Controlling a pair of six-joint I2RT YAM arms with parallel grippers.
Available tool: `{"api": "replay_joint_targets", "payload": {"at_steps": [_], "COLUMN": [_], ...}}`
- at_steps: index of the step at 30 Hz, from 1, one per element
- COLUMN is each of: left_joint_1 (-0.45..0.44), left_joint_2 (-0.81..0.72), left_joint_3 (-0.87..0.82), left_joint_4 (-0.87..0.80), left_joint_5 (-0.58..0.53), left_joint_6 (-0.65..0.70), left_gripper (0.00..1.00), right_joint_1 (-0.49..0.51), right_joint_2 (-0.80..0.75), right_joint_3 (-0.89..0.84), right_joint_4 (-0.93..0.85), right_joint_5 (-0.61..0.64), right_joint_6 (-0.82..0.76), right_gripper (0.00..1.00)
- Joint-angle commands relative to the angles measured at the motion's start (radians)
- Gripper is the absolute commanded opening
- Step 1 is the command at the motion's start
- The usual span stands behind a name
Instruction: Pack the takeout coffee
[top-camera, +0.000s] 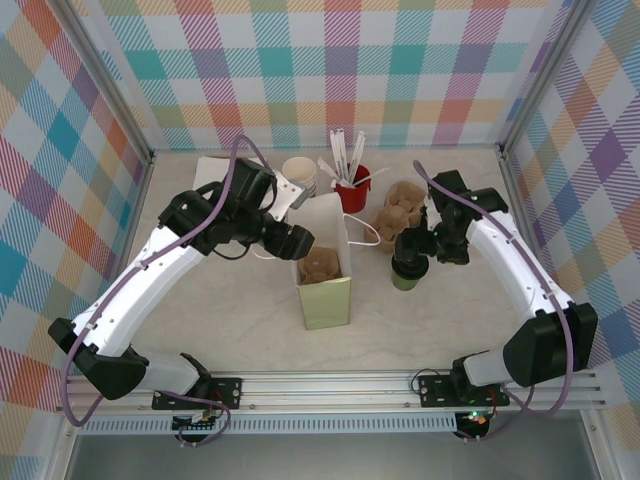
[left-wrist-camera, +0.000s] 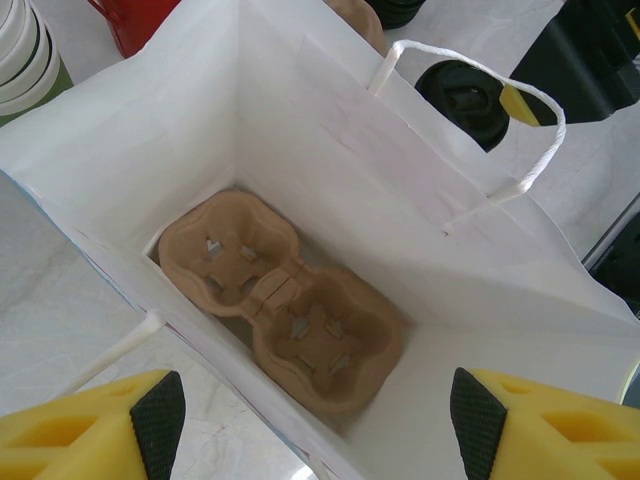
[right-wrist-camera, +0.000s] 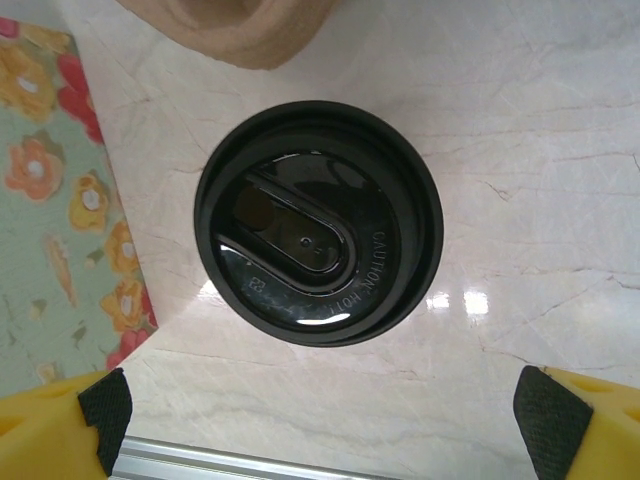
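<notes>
Items as I see them from the remote station:

- Table (top-camera: 230, 320): pale marbled top, carrying everything listed below.
- Paper bag (top-camera: 325, 303): stands upright and open at the centre. It is white inside, with a floral green outer face, and a white twine handle (left-wrist-camera: 520, 130) droops over its rim.
- Left gripper (left-wrist-camera: 318, 410): hangs over the bag's mouth, looking down into it. The jaws are spread and grasp nothing.
- Right gripper (right-wrist-camera: 320, 410): poised straight above the coffee, released as wide as it goes. Its black pads (right-wrist-camera: 105, 405) are clear of the lid.
- Loose cup carrier (top-camera: 398, 210): brown moulded pulp, on the table right of the bag and behind the coffee.
- Two-cup carrier (left-wrist-camera: 280, 300): lies flat on the bag's floor, both wells vacant.
- Stack of lidless cups (top-camera: 299, 172): behind the bag, to its left.
- Red cup (top-camera: 352, 193): holds white stirrers and stands just behind the bag.
- Takeout coffee (right-wrist-camera: 318, 235): stands upright on the table just right of the bag, outside it. The black lid is on and the green band shows in the top view.
</notes>
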Motion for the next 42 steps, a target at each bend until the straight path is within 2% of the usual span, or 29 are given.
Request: {"api": "replay_joint_targets", "payload": {"at_steps": [1, 18, 42], "left_joint_1": [-0.012, -0.012, -0.011], "left_joint_2": [0.001, -0.003, -0.011], "left_joint_3": [-0.005, -0.015, -0.018], "left_joint_4": [0.007, 0.01, 0.009], "left_joint_5": [0.013, 0.01, 0.003], "left_joint_6": [0.018, 0.016, 0.013], "left_gripper": [0.72, 0.72, 0.72], "right_joint_1": [0.015, 0.094, 0.108], "right_joint_2": [0.025, 0.156, 0.267], "right_joint_3": [0.031, 0.043, 0.077], "right_joint_4": [-0.037, -0.032, -0.002], "right_joint_5": [0.016, 0.11, 0.131], "right_joint_6": [0.012, 0.033, 0.014], "right_gripper": [1.0, 1.0, 1.0]}}
